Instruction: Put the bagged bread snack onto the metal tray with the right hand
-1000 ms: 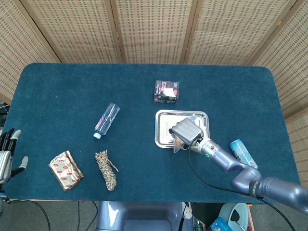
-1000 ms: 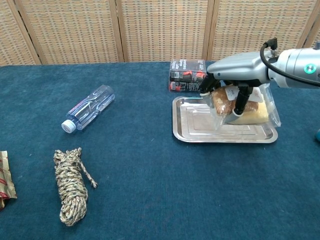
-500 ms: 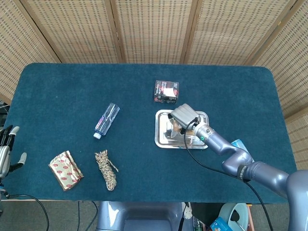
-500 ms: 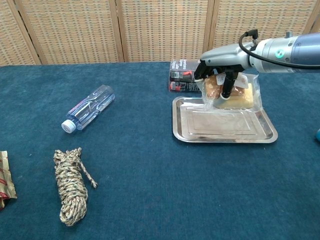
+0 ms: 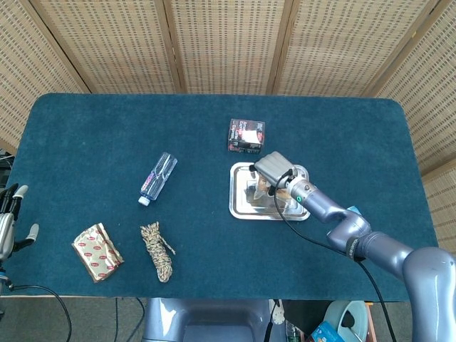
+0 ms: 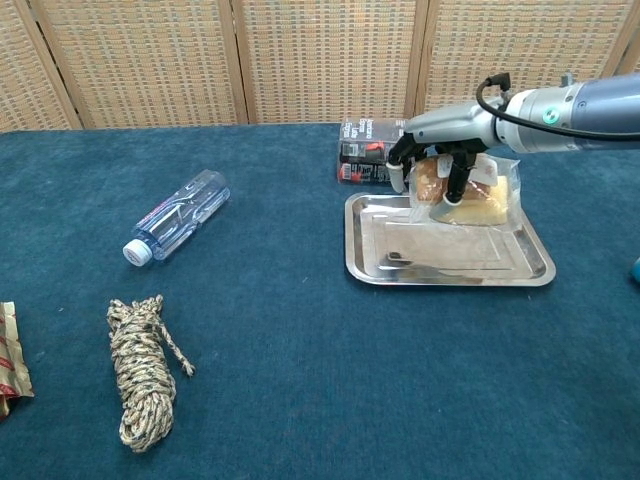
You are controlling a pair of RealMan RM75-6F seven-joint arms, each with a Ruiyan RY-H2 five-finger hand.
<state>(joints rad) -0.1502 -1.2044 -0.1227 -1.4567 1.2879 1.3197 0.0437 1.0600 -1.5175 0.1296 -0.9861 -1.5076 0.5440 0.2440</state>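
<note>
Right hand (image 6: 440,160) over the far half of the metal tray (image 6: 372,268), fingers (image 6: 459,183) curled down around the bagged bread snack (image 6: 478,196), thumb across the bag's near face, fingertips at its left edge. Bag held upright and tilted; clear plastic, brown loaf and a paler piece inside. Its lower edge reaches the tray floor near the far rim; whether it rests there or hangs just above, cannot tell. In the head view the right hand (image 5: 273,171) covers most of the bag (image 5: 258,192) on the tray (image 5: 236,206).

Left hand (image 5: 8,228) at the table's near left edge, well apart from everything, fingers spread, holding nothing.

Around: dark box (image 6: 371,150) with red print just behind the tray's far left corner, close to the hand. Clear water bottle (image 6: 177,215) lying on its side left of centre, cap toward the near side. Coiled speckled rope (image 6: 140,372) near the front edge. Red-and-gold foil packet (image 5: 97,252) left of the rope. Blue can (image 5: 356,211) lying right of the tray, mostly hidden by the right arm.

Surface: dark blue cloth-covered table (image 5: 92,135). Behind it, woven cane folding screens (image 6: 150,60) with wooden frames.
</note>
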